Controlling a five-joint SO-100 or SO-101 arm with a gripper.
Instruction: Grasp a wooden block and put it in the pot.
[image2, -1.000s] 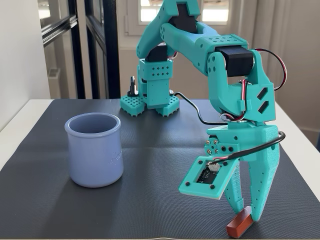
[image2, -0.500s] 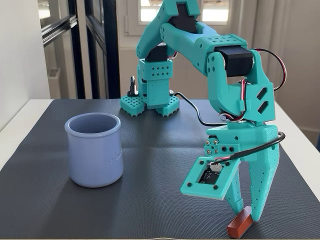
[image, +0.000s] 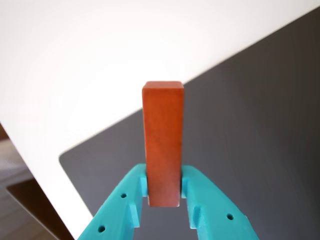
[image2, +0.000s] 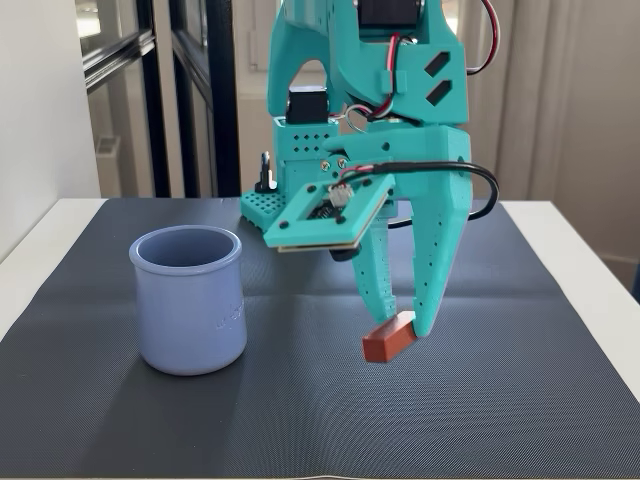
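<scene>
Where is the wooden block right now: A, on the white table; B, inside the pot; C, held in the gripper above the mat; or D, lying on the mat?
C: the gripper is shut on the wooden block, which hangs clear of the mat, right of the pot in the fixed view.

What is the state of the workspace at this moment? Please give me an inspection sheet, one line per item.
Surface: dark ribbed mat on a white table.
Wooden block: clamped at one end between the fingers, lifted clear of the mat, to the right of the pot in the fixed view; in the wrist view most of its length sticks out past the fingertips.
Pot: upright on the mat, left side, looks empty as far as its inside shows.
Clutter: nothing seen.
Gripper: shut on the wooden block.
Cables: black cable loops beside the gripper; red and black wires higher on the arm.
Surroundings: window and dark door frames behind the table.
</scene>
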